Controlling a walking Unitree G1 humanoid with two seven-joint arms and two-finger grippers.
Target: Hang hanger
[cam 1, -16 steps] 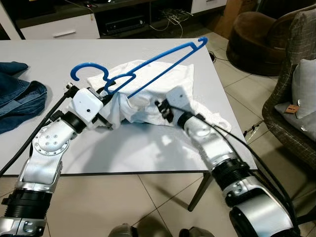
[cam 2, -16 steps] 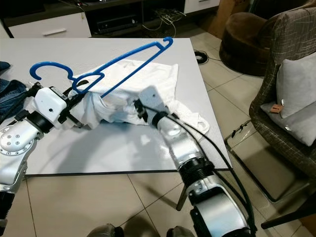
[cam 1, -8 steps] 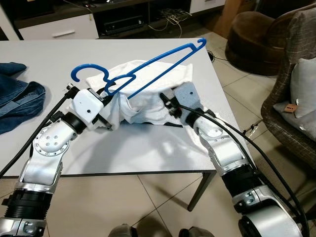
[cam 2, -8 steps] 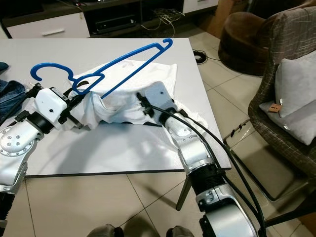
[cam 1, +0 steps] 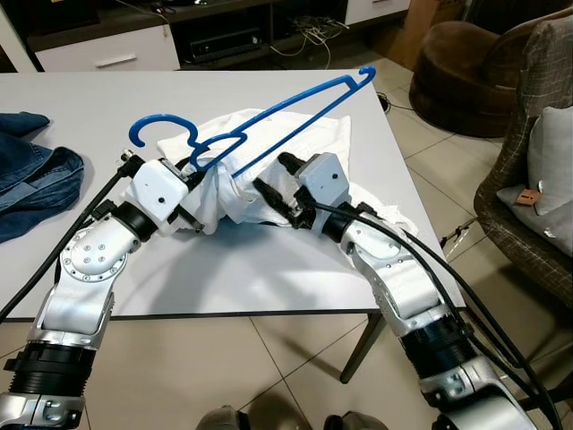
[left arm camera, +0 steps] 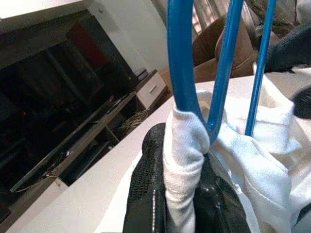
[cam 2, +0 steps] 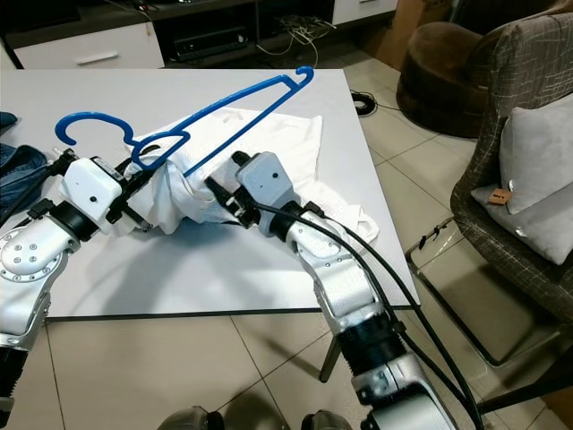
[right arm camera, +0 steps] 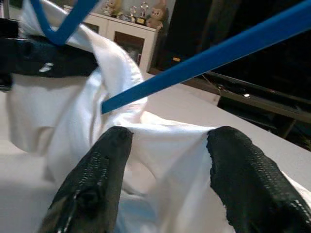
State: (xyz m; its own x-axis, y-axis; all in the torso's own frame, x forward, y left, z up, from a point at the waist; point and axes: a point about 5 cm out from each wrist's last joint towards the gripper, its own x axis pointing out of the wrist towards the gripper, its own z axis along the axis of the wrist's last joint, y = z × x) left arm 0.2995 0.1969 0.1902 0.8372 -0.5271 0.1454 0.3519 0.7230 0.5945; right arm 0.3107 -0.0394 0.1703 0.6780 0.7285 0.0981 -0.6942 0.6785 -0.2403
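At about nine o'clock on the white table (cam 1: 269, 269) a heap of blue denim (cam 1: 36, 184) lies well apart from the work. Just right of it the left gripper (cam 1: 199, 184) sits near the table's centre, its fingers (left arm camera: 146, 194) pinched together on a fold of the white garment (cam 1: 304, 148) right where the blue hanger (cam 1: 260, 125) meets the cloth, so cloth and hanger neck are clamped as one. The hanger rises from that grip with its hook curling toward ten o'clock and its long arm slanting up toward two o'clock, its far tip clear of the fabric. Further right, the right gripper (cam 1: 273, 193) reaches in from four o'clock, its fingers (right arm camera: 102, 170) spread apart with a ridge of the white cloth standing between them, the hanger's lower bar passing just beyond; it does not appear to have pinched the cloth yet. As a judgement, the task is only partly done: the hanger is lifted and one end is caught in the garment, but most of the cloth lies bunched on the table, the far arm is bare, and threading that shoulder and hanging the whole thing somewhere remain. At three o'clock, off the table, stand a brown pouf (cam 1: 466, 63) and a grey armchair (cam 1: 537, 179).
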